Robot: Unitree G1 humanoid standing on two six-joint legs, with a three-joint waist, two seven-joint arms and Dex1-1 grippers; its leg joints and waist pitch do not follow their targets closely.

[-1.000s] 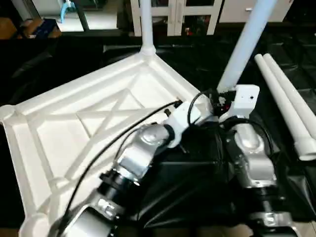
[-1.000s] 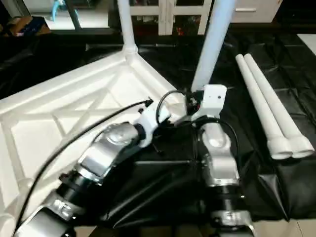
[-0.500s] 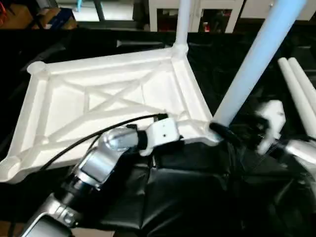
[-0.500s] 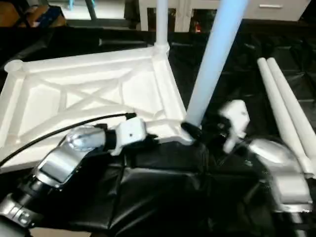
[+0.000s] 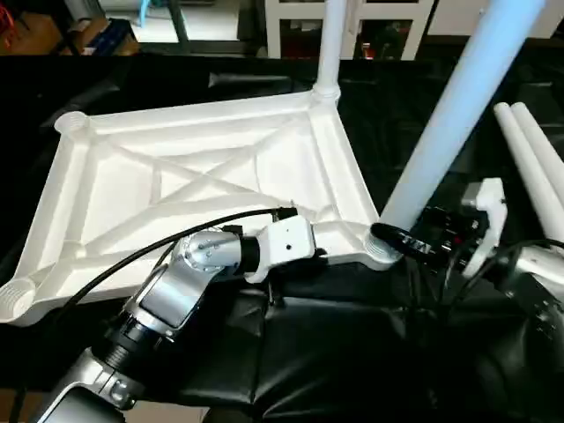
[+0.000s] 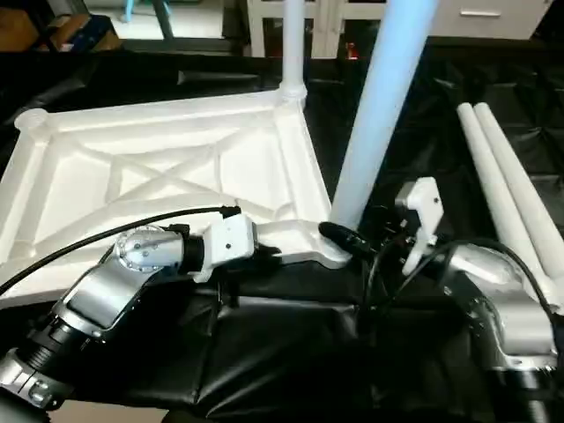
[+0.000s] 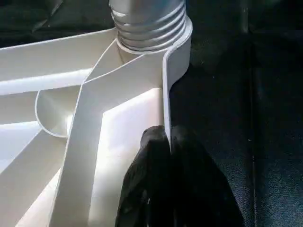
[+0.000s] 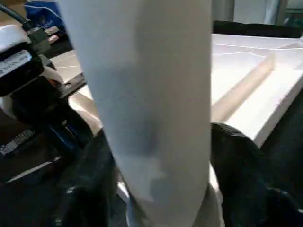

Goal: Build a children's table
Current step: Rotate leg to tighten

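Big picture first: the children's table top (image 5: 203,176) lies upside down on the black-covered bench (image 5: 335,352), X-ribs facing up, spreading from about nine o'clock to the middle of the head view. Two legs already stand in corner sockets. The far leg (image 5: 331,40) rises at twelve o'clock, and the near leg (image 5: 458,106) leans up toward one o'clock from the near right-hand corner, tinted bluish by the light. Two spare legs (image 5: 529,159) lie side by side on the bench at three o'clock, well apart from the top.

So I'd call this roughly half done: two legs in, two to go. Two open corner sockets wait on the left, one (image 5: 70,122) at ten o'clock and one (image 5: 16,298) at eight o'clock.

Now the arms. The left gripper (image 7: 166,142) is clenched on the top's near rim, one black finger on each side of the thin wall, just beside the near leg's threaded foot (image 7: 149,23). The right gripper (image 8: 161,156) straddles the base of that leg, a finger on either side. Whether those fingers are pressing the tube or just flanking it, I can't tell.

Trouble spots: both standing legs run off the top edge, so their full length is cut off. How deep the near leg sits in its socket is hard to judge, since the right gripper crowds that corner.
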